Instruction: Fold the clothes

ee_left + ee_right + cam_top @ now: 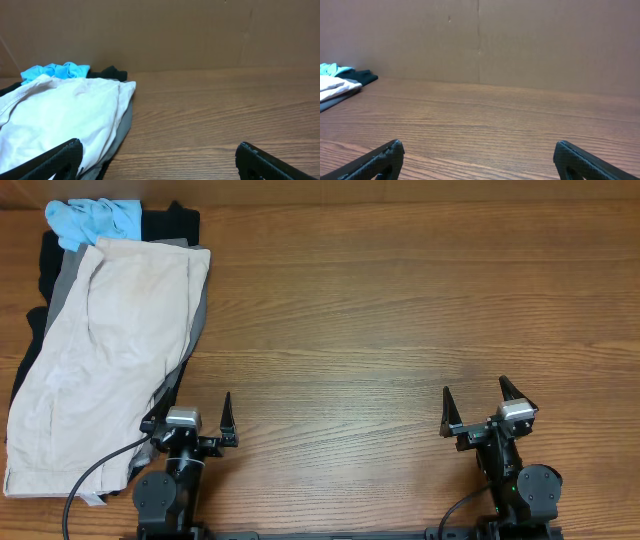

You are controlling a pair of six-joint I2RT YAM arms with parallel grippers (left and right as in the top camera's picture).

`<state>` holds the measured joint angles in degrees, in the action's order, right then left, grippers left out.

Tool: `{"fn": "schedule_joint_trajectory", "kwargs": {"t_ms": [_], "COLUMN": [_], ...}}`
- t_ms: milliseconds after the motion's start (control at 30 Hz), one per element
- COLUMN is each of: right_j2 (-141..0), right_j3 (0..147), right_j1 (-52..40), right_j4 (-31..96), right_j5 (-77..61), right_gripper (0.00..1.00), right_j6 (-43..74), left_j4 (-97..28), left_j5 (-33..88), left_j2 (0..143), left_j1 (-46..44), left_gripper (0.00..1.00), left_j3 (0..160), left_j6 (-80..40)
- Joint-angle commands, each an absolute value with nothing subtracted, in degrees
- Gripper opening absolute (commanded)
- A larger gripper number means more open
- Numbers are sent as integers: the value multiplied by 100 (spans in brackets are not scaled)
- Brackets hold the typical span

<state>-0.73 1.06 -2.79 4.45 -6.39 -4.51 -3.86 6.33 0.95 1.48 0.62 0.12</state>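
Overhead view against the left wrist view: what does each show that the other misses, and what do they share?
Only overhead: the right claw, open over the table, and the trousers at full length.
Only left wrist: the brown wall behind the table.
Both: the cream trousers on top of the pile, the blue piece at its far end, the black piece and grey piece showing beneath, and the left claw, open by the pile and holding nothing.

The clothes (pixel 100 350) lie piled on the table's (pixel 400 330) left end.
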Motion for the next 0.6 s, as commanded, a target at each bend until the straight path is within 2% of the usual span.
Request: {"fn": "schedule_joint_trajectory", "kwargs": {"t_ms": [0, 567], "right_j2": [-16, -16], "right_j3": [47, 307], "right_j1": [-325, -325], "right_j4": [425, -333], "right_j5": [-537, -515], "right_gripper": [100, 100], "right_j6": [-454, -451], "left_j4": [-357, 305], "left_j5": [486, 408], "left_j2": [27, 27], "left_j1": [115, 115], "left_gripper": [100, 100], "left_j3": [27, 370], "left_j6": [23, -47]}}
